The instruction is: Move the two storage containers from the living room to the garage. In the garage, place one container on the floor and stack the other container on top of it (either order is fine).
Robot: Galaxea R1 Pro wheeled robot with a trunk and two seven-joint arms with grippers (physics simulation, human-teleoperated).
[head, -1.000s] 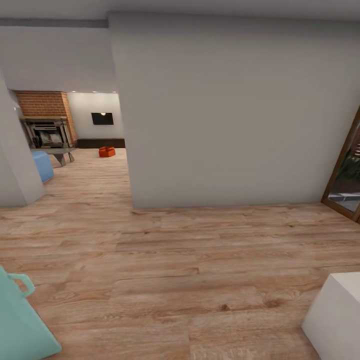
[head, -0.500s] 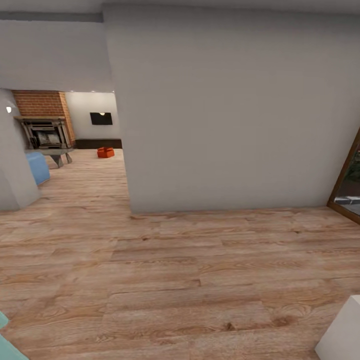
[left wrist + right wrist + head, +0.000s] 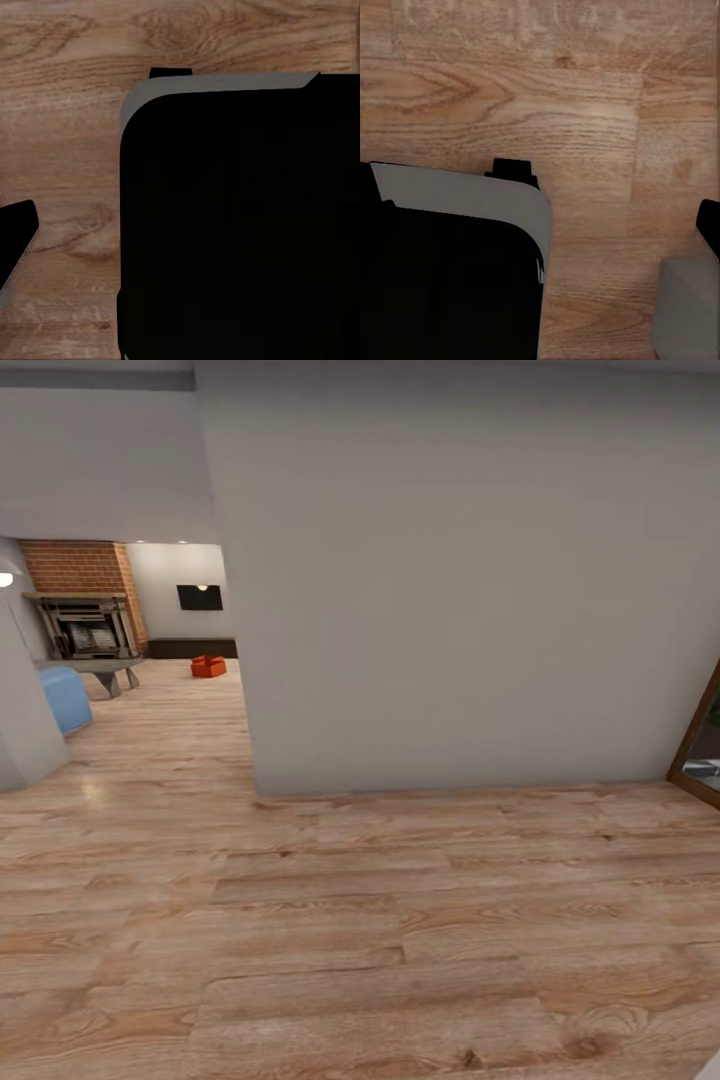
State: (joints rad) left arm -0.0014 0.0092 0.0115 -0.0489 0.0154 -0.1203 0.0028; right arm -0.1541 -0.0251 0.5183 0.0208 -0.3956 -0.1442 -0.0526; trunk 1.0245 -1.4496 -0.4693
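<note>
**Bins far off across the living room**

Light wood-plank flooring [image 3: 360, 920] runs from underfoot past a broad grey wall [image 3: 450, 580] and through an opening on the left into the living room, where a brick fireplace [image 3: 85, 610], a black TV screen [image 3: 199, 597] and a low dark cabinet [image 3: 190, 648] stand at the far end. On the planks just in front of that cabinet sits an orange-red shape [image 3: 209, 666], the storage containers; at this range I cannot tell whether one bin or both make it up. A blue seat [image 3: 65, 697] stands nearer, at the left.

Both wrist views look down on planks past dark robot bodywork; how far either hand is open cannot be told.

Judging by their thin walls and open tops, the bins should be light but flexible, so opposite rims or short end walls seem the best hold, one hand on each side.
</note>
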